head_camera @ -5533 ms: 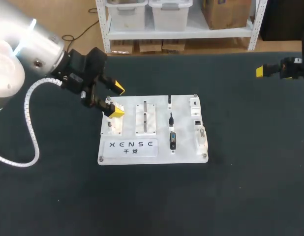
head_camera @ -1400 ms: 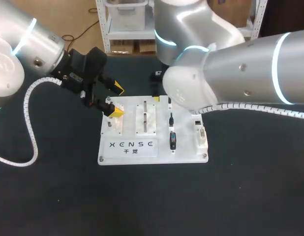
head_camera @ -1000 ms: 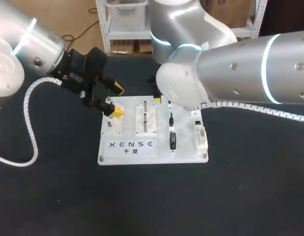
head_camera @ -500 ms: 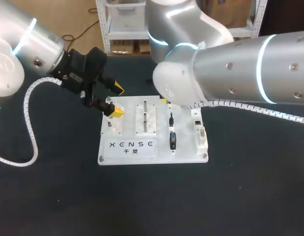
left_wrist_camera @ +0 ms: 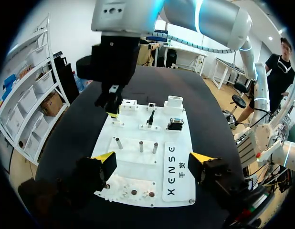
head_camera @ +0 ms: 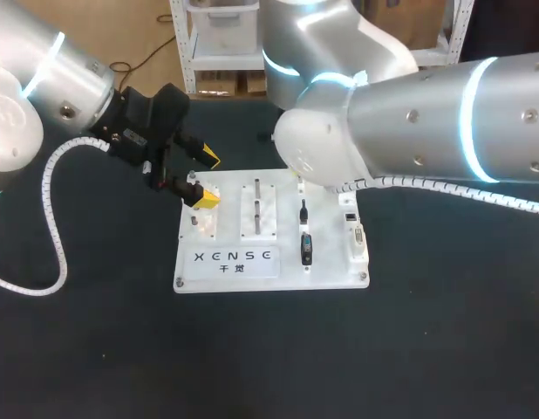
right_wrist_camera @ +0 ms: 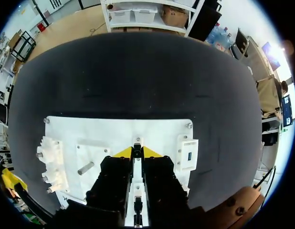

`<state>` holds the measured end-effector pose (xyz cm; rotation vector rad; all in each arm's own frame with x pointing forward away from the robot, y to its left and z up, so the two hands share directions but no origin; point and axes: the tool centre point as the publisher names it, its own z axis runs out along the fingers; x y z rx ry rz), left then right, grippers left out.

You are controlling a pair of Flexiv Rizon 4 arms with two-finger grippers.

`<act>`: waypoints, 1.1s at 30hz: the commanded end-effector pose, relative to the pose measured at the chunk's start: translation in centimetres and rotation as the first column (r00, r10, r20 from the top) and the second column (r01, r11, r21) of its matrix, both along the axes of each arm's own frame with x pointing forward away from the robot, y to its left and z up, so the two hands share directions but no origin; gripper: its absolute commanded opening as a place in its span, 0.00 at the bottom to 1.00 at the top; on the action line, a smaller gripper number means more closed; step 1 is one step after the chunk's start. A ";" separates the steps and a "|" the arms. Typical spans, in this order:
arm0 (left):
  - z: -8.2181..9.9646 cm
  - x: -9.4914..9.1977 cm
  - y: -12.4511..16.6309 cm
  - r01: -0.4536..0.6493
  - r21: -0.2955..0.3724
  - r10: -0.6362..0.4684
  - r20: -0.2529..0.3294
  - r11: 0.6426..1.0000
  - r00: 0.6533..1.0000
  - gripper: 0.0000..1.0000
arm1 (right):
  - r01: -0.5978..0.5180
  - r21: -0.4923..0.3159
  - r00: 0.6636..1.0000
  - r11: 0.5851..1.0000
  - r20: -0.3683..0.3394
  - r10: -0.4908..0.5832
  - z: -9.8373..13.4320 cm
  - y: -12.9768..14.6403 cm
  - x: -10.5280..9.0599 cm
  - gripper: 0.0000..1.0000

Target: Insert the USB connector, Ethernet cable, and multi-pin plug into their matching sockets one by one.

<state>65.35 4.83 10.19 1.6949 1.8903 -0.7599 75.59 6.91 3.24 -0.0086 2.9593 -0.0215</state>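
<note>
The white board (head_camera: 330,272) lies mid-table. My right arm reaches over its far edge, and the right gripper (head_camera: 297,179) is mostly hidden under the arm there. In the right wrist view the right gripper (right_wrist_camera: 137,152) has its yellow tips pressed on both sides of the small black USB connector (right_wrist_camera: 137,149), which stands in its holder. The Ethernet cable plug (head_camera: 303,210) and the black multi-pin plug (head_camera: 306,249) rest in their holders nearer me. My left gripper (head_camera: 205,178) hovers open over the board's far left corner, its fingers (left_wrist_camera: 107,160) holding nothing.
White socket blocks (head_camera: 355,234) line the board's right edge; one socket block (right_wrist_camera: 188,153) sits just beside the right gripper. Metal pegs (left_wrist_camera: 141,145) and a white fixture (head_camera: 202,214) stand on the board's left half. Dark table mat (head_camera: 426,332) surrounds the board.
The right gripper's fingers have drawn together around the USB connector, and the right arm has come in from the right to reach over the board's far edge. The left arm has not moved.
</note>
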 end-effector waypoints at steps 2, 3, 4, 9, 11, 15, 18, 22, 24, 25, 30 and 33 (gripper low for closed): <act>0.0 0.1 0.0 0.002 0.003 -0.002 -0.002 1.000 1.000 1.00 | 0.000 0.009 0.998 1.000 0.061 0.000 1.7 -1.0 -1.5 0.00; 0.0 0.1 0.0 0.002 0.003 -0.002 -0.002 1.000 1.000 1.00 | 0.002 0.008 0.998 1.000 0.066 -0.002 2.0 -1.2 -1.6 0.00; 0.0 0.1 0.0 0.002 0.003 -0.002 -0.002 1.000 1.000 1.00 | 0.004 0.009 0.997 1.000 0.071 -0.004 2.1 -1.5 -1.6 0.00; 0.0 0.1 0.0 0.002 0.003 -0.002 -0.002 1.000 1.000 1.00 | 0.029 -0.004 0.996 1.000 0.085 -0.029 2.6 -3.6 -1.8 0.00; 0.0 0.1 0.0 0.002 0.003 -0.002 -0.002 1.000 1.000 1.00 | 0.044 -0.012 0.996 0.999 0.085 -0.042 2.4 -4.6 -2.0 0.00; 0.0 0.1 0.0 0.002 0.003 -0.002 -0.002 1.000 1.000 1.00 | 0.077 -0.029 0.994 0.997 0.075 -0.075 1.8 -6.2 -2.1 0.00; 0.0 0.1 0.0 0.002 0.003 -0.002 -0.002 1.000 1.000 1.00 | 0.094 -0.035 0.993 0.995 0.072 -0.092 1.5 -6.8 -2.2 0.00; 0.0 0.1 0.0 0.002 0.003 -0.002 -0.002 1.000 1.000 1.00 | 0.096 -0.043 0.994 0.994 0.063 -0.093 1.1 -7.2 -2.4 0.00; 0.0 0.1 0.0 0.002 0.003 -0.002 -0.002 1.000 1.000 1.00 | 0.099 -0.051 0.994 0.994 0.060 -0.096 0.9 -7.3 -2.5 0.00; 0.0 0.1 0.0 0.002 0.003 -0.002 -0.002 1.000 1.000 1.00 | 0.101 -0.053 0.993 0.993 0.060 -0.098 0.8 -7.4 -2.5 0.00; 0.0 0.1 0.0 0.002 0.003 -0.002 -0.002 1.000 1.000 1.00 | 0.110 -0.061 0.993 0.992 0.049 -0.107 0.2 -7.6 -2.6 0.00; 0.0 0.1 0.0 0.002 0.003 -0.002 -0.002 1.000 1.000 1.00 | 0.112 -0.065 0.993 0.992 0.045 -0.109 -0.1 -7.7 -2.5 0.00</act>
